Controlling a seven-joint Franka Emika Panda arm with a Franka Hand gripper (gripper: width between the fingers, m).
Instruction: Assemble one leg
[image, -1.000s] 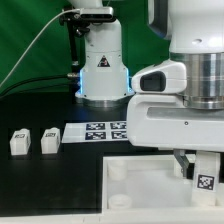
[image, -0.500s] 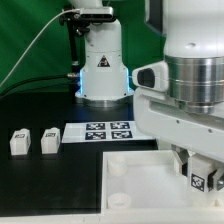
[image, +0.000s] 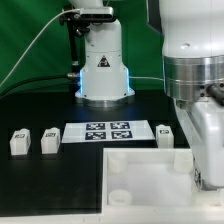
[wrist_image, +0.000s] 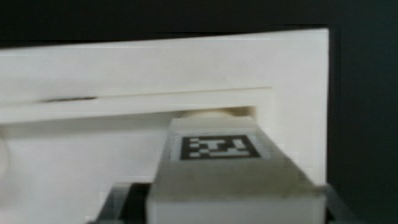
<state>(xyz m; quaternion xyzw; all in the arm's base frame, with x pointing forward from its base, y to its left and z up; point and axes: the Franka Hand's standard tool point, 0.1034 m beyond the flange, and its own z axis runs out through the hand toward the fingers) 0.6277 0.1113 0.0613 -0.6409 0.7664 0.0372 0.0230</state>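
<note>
In the wrist view my gripper (wrist_image: 224, 206) is shut on a leg (wrist_image: 222, 160), a white block with a black-and-white tag on its face. It holds the leg against the inner rim of the large white panel (wrist_image: 107, 75). In the exterior view the arm's hand (image: 205, 140) stands over the panel's (image: 140, 178) right side and hides the held leg. Two loose legs (image: 18, 141) (image: 50, 139) stand at the exterior view's left. A third leg (image: 166, 134) stands by the panel's far edge.
The marker board (image: 108, 131) lies between the loose legs, in front of the white robot base (image: 102, 70). A round socket (image: 118, 197) shows in the panel's near left corner. A green curtain and a cable are behind.
The arm has turned its hand about the wrist. The held leg's tag is now hidden behind the hand, and the third leg by the marker board has come into view.
</note>
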